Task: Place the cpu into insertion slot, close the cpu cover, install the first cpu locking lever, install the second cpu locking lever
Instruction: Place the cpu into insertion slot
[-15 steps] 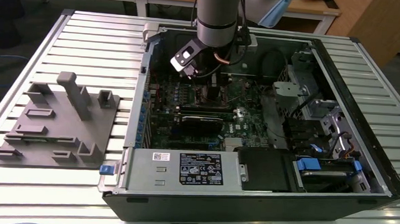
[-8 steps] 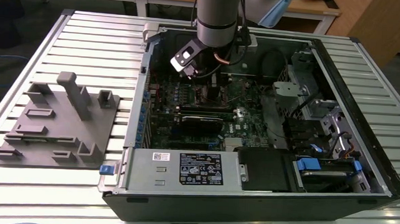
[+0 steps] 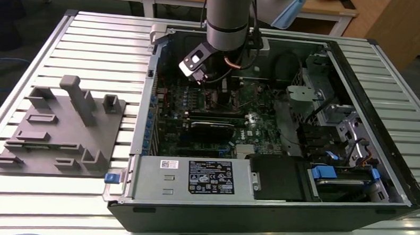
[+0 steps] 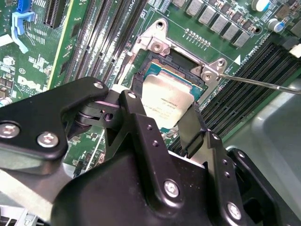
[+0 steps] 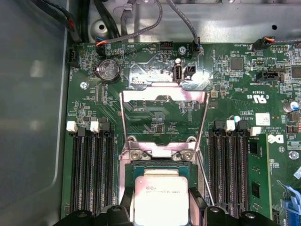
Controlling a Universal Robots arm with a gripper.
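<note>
In the exterior view, the arm is seen reaching down into an open computer case (image 3: 388, 173) laid on a slatted table (image 3: 93, 38), with the gripper (image 3: 206, 77) set low over the upper part of the board. A grey fixture tray (image 3: 60, 137) lies well apart, toward the exterior view's left. In both wrist views, the cpu (image 4: 167, 96) (image 5: 160, 193) is held by the gripper (image 4: 162, 110) (image 5: 162, 207), whose black fingers (image 4: 190, 125) are closed against two opposite edges of the chip. The chip is placed within the silvery rim of the insertion slot (image 5: 160, 151), though full seating cannot be judged. The cpu cover (image 5: 150, 95) is swung open beyond the slot, leaving the slot unobstructed from above. A thin locking lever (image 4: 254, 82) (image 5: 205, 176) is angled out just beside one slot edge. Long black memory slots (image 5: 91, 169) flank the slot closely, and little room is left on either side.
</note>
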